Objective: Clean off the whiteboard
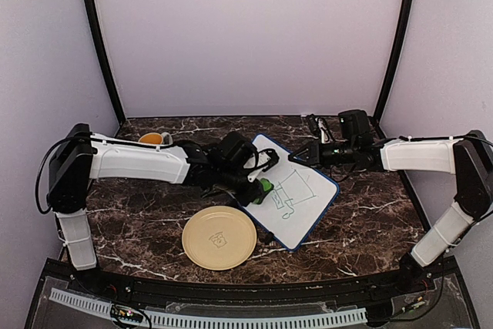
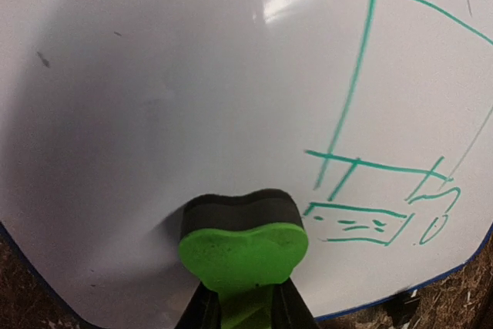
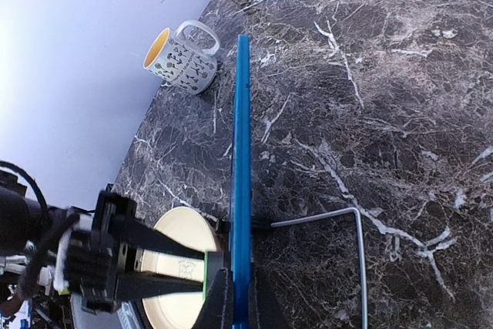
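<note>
Left tool [image 2: 243, 307] clamps green foam eraser [image 2: 243, 248], pressed onto blue-framed white rectangular whiteboard [image 1: 308, 190] ahead. Right tool [image 3: 235, 298] clamps frame edge, steadying board.

In your left wrist view, the whiteboard [image 2: 192, 90] runs off the top and right edges. The bottom edge cuts the left claw [image 2: 246, 312], leaving only finger stubs beside the green eraser [image 2: 243, 248]. Your right wrist view catches the board edge-on, so its face is hidden. There the right claw [image 3: 241, 307] is clipped at the bottom, and the plate [image 3: 173, 230] sits partly behind the left claw. From above, the left arm [image 1: 139, 163] covers the lower part of the mug [image 1: 152, 139].
</note>
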Controlling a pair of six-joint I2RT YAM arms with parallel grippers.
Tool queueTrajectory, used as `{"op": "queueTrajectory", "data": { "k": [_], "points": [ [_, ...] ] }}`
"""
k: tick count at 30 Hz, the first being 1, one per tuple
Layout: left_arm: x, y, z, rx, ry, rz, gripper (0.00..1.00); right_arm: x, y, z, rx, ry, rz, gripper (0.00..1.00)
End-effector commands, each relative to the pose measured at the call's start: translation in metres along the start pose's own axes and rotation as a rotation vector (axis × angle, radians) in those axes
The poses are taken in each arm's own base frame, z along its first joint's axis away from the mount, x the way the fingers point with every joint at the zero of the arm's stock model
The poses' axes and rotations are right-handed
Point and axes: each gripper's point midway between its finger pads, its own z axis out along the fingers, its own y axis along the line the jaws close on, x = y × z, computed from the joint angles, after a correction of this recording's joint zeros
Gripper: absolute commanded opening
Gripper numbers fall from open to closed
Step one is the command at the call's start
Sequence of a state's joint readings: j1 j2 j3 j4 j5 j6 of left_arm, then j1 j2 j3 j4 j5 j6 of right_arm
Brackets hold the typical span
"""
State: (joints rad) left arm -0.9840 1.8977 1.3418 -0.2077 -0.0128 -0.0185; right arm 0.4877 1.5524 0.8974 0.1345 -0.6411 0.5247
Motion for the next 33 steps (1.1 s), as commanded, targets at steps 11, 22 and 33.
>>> {"op": "queueTrajectory", "data": {
  "k": [11,22,33],
  "points": [
    [0.007,-0.017,0.012,-0.03,0.053,0.184,0.02,0.012,-0.009,0.005,0.012,0.043,0.006,0.0],
    [0.029,-0.069,0.013,0.064,0.053,0.315,0.02,0.013,-0.01,0.004,0.015,0.043,0.007,0.0],
    [-0.027,0.008,0.001,-0.134,-0.049,0.096,0.02,0.016,-0.01,0.004,0.011,0.045,0.01,0.0]
  ]
}}
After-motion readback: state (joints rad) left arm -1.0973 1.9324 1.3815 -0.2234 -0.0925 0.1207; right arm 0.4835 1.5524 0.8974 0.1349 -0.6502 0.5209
